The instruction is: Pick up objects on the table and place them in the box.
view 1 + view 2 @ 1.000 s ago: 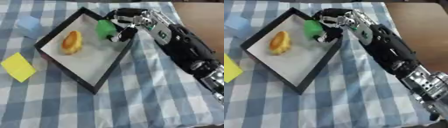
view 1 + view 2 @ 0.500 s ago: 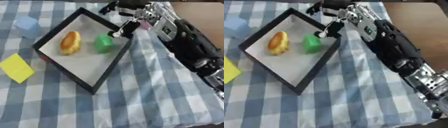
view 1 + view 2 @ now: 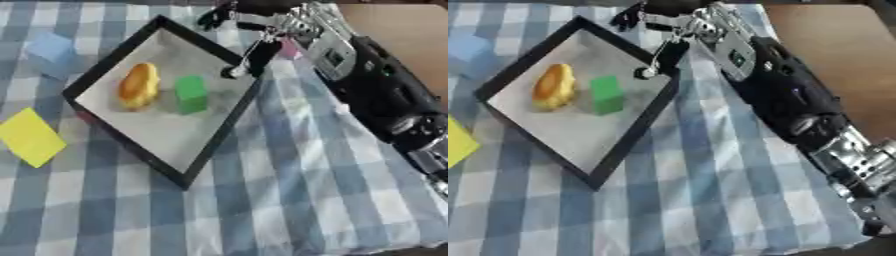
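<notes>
At far left a yellow block (image 3: pixel 31 136) and, upper left, a blue block (image 3: pixel 51 50) lie outside the box (image 3: pixel 131 145), presumably awaiting pickup. Inside at centre, the orange piece (image 3: pixel 138 86) and green block (image 3: pixel 191 93) stand side by side, long axes roughly top-to-bottom (slightly tilted). Upper right, the right hand (image 3: pixel 262 30) hangs empty, fingers relaxed.

We could not make out the small pink thing (image 3: pixel 289 48) behind the right robot hand (image 3: pixel 262 27), which covered most of it. The yellow block (image 3: pixel 458 142) was cut by the right eye view's left edge. The left robot hand showed nowhere.
</notes>
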Tool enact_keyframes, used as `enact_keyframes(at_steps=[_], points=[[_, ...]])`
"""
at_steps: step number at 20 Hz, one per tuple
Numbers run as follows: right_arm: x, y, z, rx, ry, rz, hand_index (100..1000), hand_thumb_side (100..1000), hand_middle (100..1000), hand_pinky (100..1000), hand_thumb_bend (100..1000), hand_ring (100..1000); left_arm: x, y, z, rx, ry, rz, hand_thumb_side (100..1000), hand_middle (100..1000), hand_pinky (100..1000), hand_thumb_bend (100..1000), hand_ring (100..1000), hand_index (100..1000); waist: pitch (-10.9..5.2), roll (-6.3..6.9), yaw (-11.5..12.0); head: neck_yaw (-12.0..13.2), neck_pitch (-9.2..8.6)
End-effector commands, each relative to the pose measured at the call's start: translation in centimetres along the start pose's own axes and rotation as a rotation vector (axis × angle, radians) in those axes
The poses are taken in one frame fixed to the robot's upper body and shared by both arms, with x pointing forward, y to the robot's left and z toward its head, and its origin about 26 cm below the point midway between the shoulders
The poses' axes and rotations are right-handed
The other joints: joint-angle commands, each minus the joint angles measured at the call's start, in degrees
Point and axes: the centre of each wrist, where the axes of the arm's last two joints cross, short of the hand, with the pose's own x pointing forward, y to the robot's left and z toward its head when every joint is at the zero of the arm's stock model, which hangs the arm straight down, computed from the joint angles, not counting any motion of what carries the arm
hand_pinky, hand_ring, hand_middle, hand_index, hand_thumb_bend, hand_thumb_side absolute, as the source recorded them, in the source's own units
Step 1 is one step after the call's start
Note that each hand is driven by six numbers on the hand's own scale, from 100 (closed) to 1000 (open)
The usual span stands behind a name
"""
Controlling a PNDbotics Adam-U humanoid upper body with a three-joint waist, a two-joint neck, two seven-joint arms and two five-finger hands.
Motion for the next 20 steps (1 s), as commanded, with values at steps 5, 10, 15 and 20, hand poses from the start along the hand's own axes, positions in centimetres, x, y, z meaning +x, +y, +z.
enact_keyframes(at_steps=[5, 10, 15, 20], points=[[-0.3, -5.6, 6.5, -0.178, 0.009, -0.069, 951, 202, 818, 928, 100, 898, 0.7, 0.9, -0.3, 0.001, -0.018, -0.042, 729, 637, 817, 100, 724, 832, -2.02, -0.20, -1.33, 1.98, -0.10], [-2.4, -6.4, 11.3, -0.159, 0.063, -0.072, 956, 252, 846, 935, 100, 920, 0.7, 1.0, -0.2, -0.013, -0.007, -0.058, 733, 635, 816, 100, 724, 833, -1.61, -0.15, -2.08, 3.16, -0.10], [-4.4, -5.9, 14.3, -0.111, 0.113, -0.050, 958, 223, 858, 937, 100, 927, 0.7, 1.0, -0.2, -0.019, -0.004, -0.061, 736, 636, 816, 100, 724, 833, -0.98, 0.00, -2.20, 3.05, -0.10], [-5.6, -5.5, 16.0, -0.103, 0.160, -0.017, 965, 221, 865, 940, 100, 930, 0.7, 1.0, -0.2, -0.023, -0.002, -0.060, 740, 636, 816, 100, 723, 833, -0.22, 0.07, -2.35, 3.14, -0.10]])
